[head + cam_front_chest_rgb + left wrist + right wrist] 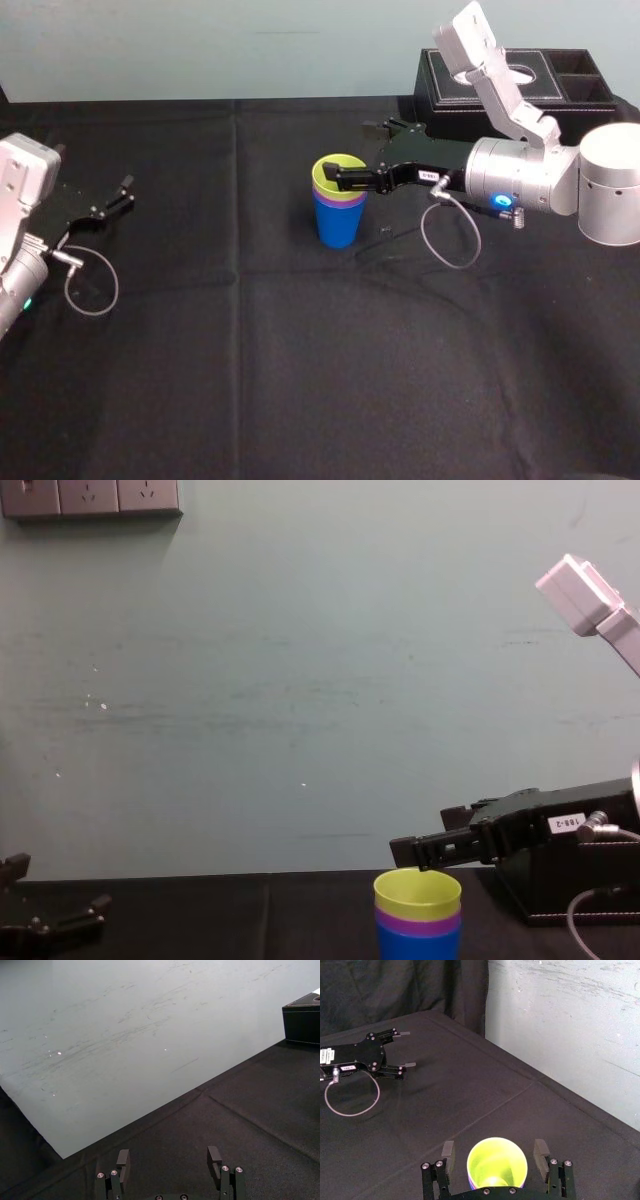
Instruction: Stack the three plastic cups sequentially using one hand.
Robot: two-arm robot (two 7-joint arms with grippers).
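The three plastic cups stand nested in one stack mid-table: blue [338, 225] at the bottom, purple [347, 201] in the middle, yellow-green [337, 170] on top. From the chest, the yellow-green cup [418, 892] sits over purple [418, 923] and blue [418, 944]. My right gripper [347, 148], the hand, reaches in from the right at rim height. In its wrist view the right gripper [494, 1152] is open; its fingers [448, 1152] flank the yellow-green cup [496, 1164] with a gap on each side. My left gripper [129, 192] rests open at the table's left edge, far from the stack.
A black leather tissue box [520, 85] stands at the back right, behind my right arm. Black cloth [300, 380] covers the table, and a pale wall rises behind it. Cable loops hang by both wrists.
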